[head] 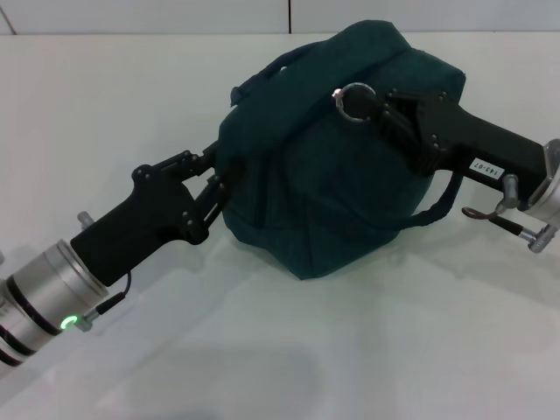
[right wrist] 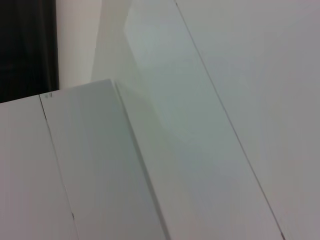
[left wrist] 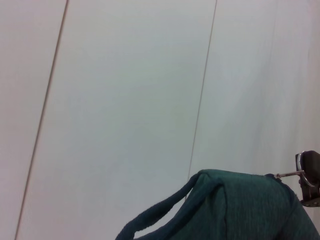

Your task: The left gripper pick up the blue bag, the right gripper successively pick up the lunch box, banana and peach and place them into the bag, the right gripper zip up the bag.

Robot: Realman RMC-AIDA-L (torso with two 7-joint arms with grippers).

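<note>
The blue bag (head: 332,166) sits bulging on the white table (head: 105,105), its top looking closed. My left gripper (head: 217,185) is closing on the bag's left side, at the fabric near the lower end of the handle strap (head: 262,74). At the bag's top right, my right gripper (head: 381,108) is shut on the metal ring zipper pull (head: 353,101). The left wrist view shows the bag's top (left wrist: 240,205), its strap (left wrist: 155,216) and the ring with the right gripper's tip (left wrist: 309,175). The lunch box, banana and peach are out of view.
A second strap loop (head: 444,203) hangs off the bag's right side under my right arm. White table stretches all around the bag, with panel seams (left wrist: 202,95) behind it. The right wrist view holds only white panels (right wrist: 200,125) and a dark corner (right wrist: 25,45).
</note>
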